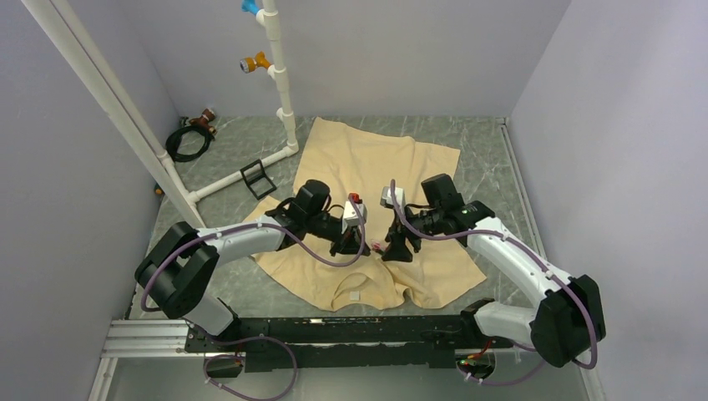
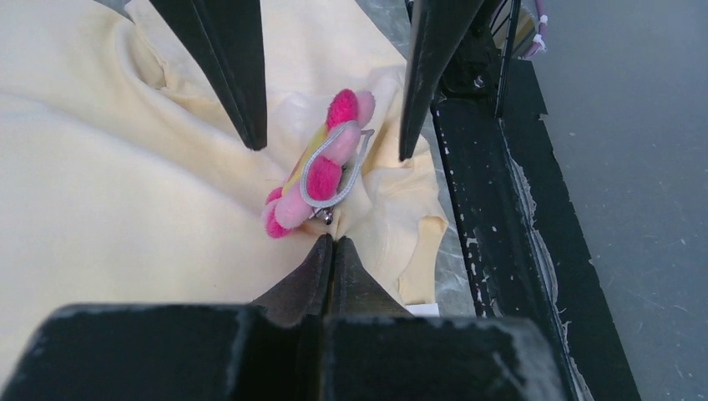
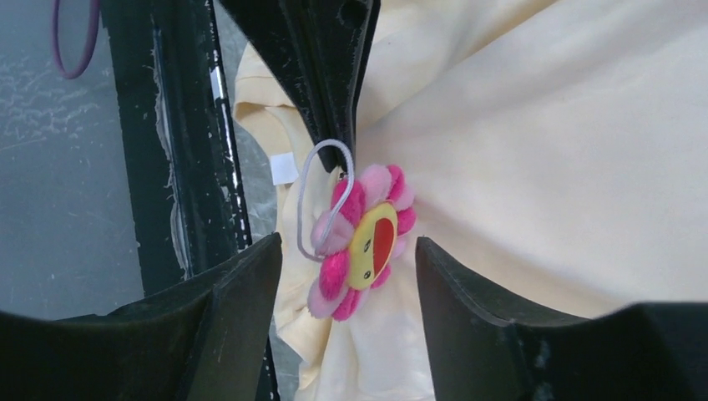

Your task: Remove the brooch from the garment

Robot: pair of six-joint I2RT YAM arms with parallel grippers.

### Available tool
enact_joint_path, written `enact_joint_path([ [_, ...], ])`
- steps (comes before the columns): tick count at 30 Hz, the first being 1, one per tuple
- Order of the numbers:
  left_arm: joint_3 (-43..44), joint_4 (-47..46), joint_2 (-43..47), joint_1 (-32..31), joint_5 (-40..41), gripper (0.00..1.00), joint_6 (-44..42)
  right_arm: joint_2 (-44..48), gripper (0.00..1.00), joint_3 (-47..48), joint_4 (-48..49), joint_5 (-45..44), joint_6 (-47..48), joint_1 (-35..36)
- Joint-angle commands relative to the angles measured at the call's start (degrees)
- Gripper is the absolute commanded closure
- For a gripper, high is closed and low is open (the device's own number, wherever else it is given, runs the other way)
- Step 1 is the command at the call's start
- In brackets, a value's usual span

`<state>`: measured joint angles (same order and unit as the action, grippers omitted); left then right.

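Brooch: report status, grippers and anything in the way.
Left gripper shut, pinching shirt beside brooch. Right gripper open, straddling brooch, not touching. Brooch not yet off shirt. Nothing in the way.

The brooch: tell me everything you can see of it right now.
The brooch is a small plush flower: light and dark pink petals around a yellow centre with a red patch, plus a thin grey cord loop at its edge. It stands on edge on a raised bunch of the garment. The left gripper is shut, tips at the brooch's rim; whether on pin or cloth is unclear. The right gripper is open, one finger either side, not touching.
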<state>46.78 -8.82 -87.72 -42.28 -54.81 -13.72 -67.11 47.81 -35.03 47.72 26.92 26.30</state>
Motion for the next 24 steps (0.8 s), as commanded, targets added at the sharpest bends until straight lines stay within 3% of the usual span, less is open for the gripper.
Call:
enact_joint_path([
  [1,1.91,-2.70,0.18,0.33,-4.35,1.00,2.62,-0.78,0.43,-0.35,5.64,-3.97,-3.04,1.30],
  [9,1.23,-7.78,0.01,3.44,-6.54,1.00,10.64,-1.90,1.00,-1.31,8.73,-1.99,-5.32,1.68],
  [24,-3.05,-11.45,1.16,5.02,-5.28,1.00,14.77,-6.14,1.00,-4.42,30.28,16.11,-26.16,-2.85],
])
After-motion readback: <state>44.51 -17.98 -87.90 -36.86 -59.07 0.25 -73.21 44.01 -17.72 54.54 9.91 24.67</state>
